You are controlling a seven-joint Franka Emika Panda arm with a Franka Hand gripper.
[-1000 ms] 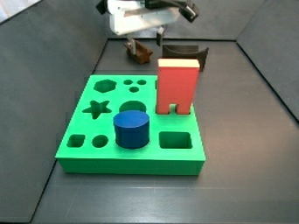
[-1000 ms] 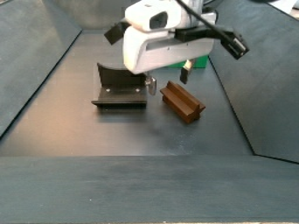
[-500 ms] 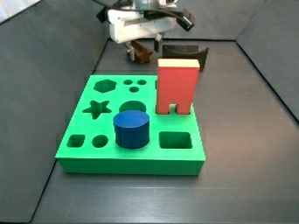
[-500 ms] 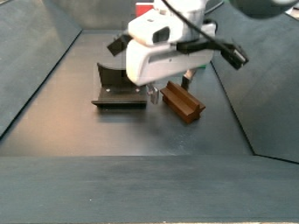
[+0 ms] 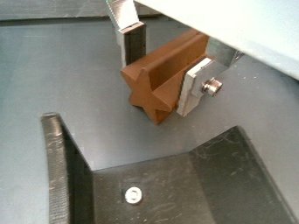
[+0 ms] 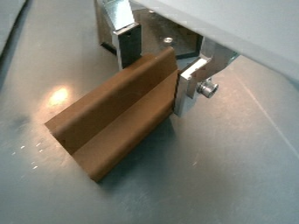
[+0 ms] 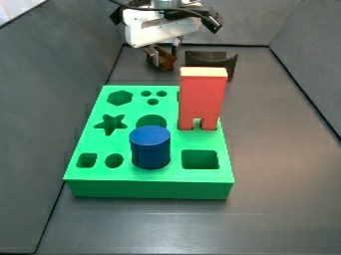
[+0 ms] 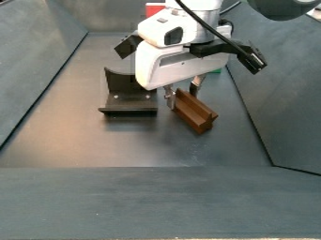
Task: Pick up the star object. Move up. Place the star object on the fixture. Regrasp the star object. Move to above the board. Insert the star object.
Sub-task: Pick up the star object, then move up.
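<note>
- gripper (image 5: pixel 163 74) is down low at the floor, right next to the fixture (image 8: pixel 127 97); both silver fingers (image 6: pixel 194 83) sit on either side of the star object (image 6: pixel 114 124), pads look pressed against its sides, so it's clamped on it
- star object (image 5: pixel 163 80) is lying on the grey floor beside the fixture (image 5: pixel 176 188); in a side view its brown end (image 8: pixel 193 111) sticks out under the white gripper body
- board (image 7: pixel 150 149) is well apart from that, closer to the camera in a side view; blue cylinder (image 7: pixel 150 147) and red block (image 7: pixel 202 98) stand in it; star hole (image 7: pixel 112 124) is open
- no brand, label or text readable anywhere
</note>
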